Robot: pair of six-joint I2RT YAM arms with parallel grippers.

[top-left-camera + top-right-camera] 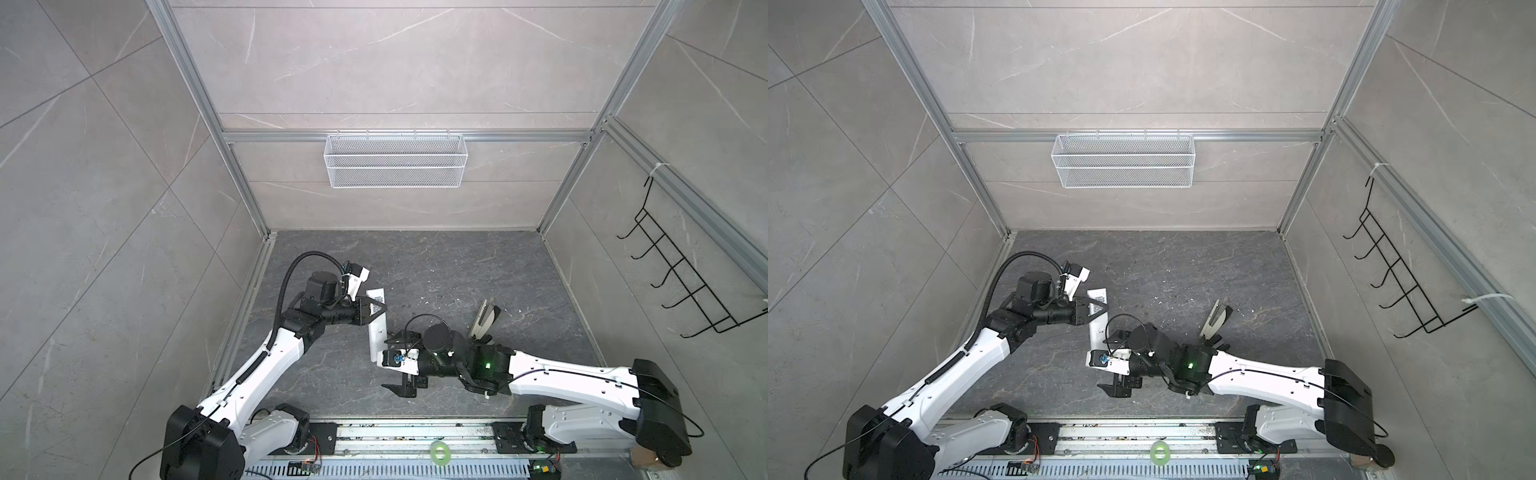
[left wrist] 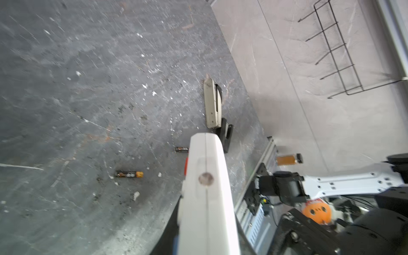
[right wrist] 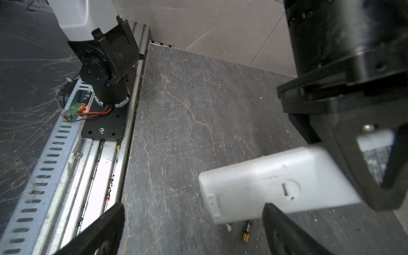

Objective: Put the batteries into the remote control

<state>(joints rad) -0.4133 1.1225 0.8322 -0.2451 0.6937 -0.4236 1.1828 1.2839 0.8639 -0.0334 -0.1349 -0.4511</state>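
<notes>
Clamping the remote control, your left tool holds it raised; your right tool gapes wide; nothing lies between its jaws, and the batteries are loose on the table.

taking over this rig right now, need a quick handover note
Left gripper: shut on the remote, holding it above the table.
Right gripper: open, empty, near the remote's free end.
Batteries: both loose on the table, the second partly hidden behind the remote.
Done: remote picked up.
Left: the back cover looks shut, so open it, then pick up and load both batteries.
</notes>
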